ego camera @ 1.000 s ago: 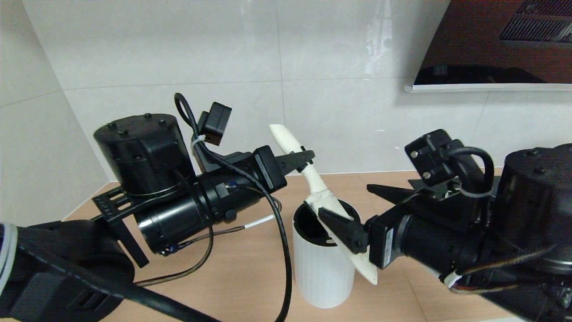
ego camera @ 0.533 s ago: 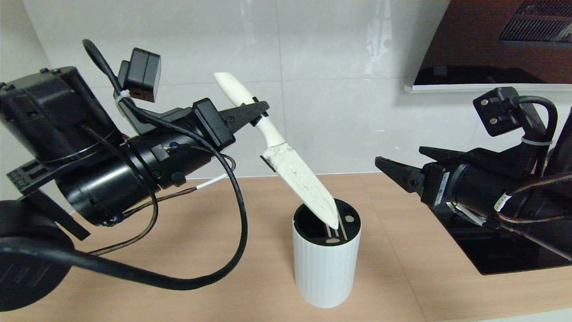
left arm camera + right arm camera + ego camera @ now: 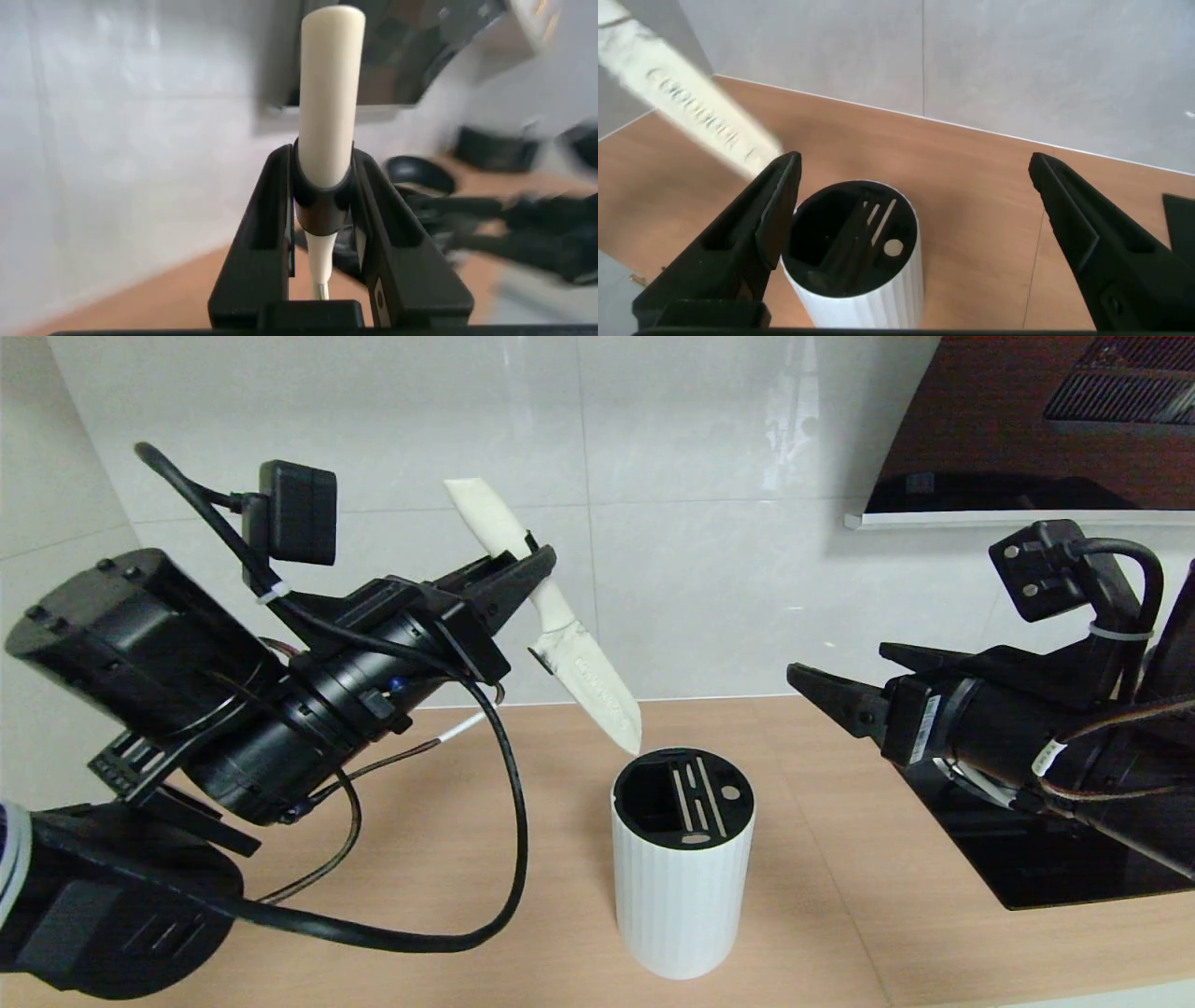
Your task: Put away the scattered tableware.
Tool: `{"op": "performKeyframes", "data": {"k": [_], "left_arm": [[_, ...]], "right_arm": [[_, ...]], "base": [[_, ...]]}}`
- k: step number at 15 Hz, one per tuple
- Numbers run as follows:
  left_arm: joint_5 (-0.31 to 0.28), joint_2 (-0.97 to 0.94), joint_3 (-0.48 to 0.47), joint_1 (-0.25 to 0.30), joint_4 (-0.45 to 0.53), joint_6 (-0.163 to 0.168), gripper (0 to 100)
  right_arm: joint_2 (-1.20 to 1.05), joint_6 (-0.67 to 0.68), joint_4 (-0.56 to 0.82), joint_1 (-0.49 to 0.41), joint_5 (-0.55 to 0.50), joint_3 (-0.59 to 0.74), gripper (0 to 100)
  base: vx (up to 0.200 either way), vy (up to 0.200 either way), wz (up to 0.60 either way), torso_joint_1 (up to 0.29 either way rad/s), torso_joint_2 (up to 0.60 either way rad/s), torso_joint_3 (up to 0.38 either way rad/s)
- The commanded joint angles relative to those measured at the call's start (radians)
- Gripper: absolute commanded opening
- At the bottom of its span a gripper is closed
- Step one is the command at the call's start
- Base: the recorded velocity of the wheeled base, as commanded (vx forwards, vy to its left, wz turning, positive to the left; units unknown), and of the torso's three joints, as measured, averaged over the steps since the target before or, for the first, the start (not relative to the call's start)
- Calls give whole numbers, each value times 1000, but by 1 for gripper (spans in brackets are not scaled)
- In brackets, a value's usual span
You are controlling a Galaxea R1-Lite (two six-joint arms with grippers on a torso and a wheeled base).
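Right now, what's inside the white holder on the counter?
The holder has a black insert with one big opening, narrow slots and a round hole, and nothing stands in them. The knife hangs above its rim in the left gripper. The bottom is too dark to see.

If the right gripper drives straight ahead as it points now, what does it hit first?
Likely the knife blade in the left gripper. The right gripper, jaws open, points across above the holder, toward the blade tip. Depth is unclear; it might pass beside it.
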Motion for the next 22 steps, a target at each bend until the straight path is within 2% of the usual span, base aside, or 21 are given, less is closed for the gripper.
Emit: {"op": "performKeyframes", "data": {"k": [1, 2, 3, 4, 5, 6, 10, 15, 22], "left_arm": [[0, 34, 30, -5, -11, 82, 0], [4, 26, 31, -32, -11, 102, 0], [6, 22, 30, -54, -11, 102, 0], [11, 20, 25, -100, -11, 109, 0], [12, 20, 27, -115, -11, 117, 0], [31, 20, 39, -143, -11, 142, 0], [34, 20, 45, -149, -11, 151, 0], [35, 51, 71, -155, -11, 185, 0], [40, 107, 85, -158, -11, 189, 0]], "right_arm": [[4, 0, -1, 0, 0, 0, 100], [4, 0, -1, 0, -1, 0, 100], [4, 0, -1, 0, -1, 0, 100], [2, 0, -1, 2, -1, -1, 100], [2, -1, -1, 0, -3, -1, 100], [-2, -17, -1, 2, -5, 2, 100], [-1, -20, -2, 2, -20, 8, 100], [4, -20, -2, 3, -20, 9, 100], [5, -20, -1, 5, -18, 12, 100]], "base": [[0, 0, 0, 0, 0, 0], [0, 0, 0, 0, 0, 0], [0, 0, 0, 0, 0, 0], [0, 0, 0, 0, 0, 0], [0, 0, 0, 0, 0, 0], [0, 0, 0, 0, 0, 0], [0, 0, 0, 0, 0, 0], [0, 0, 0, 0, 0, 0], [0, 0, 0, 0, 0, 0]]}}
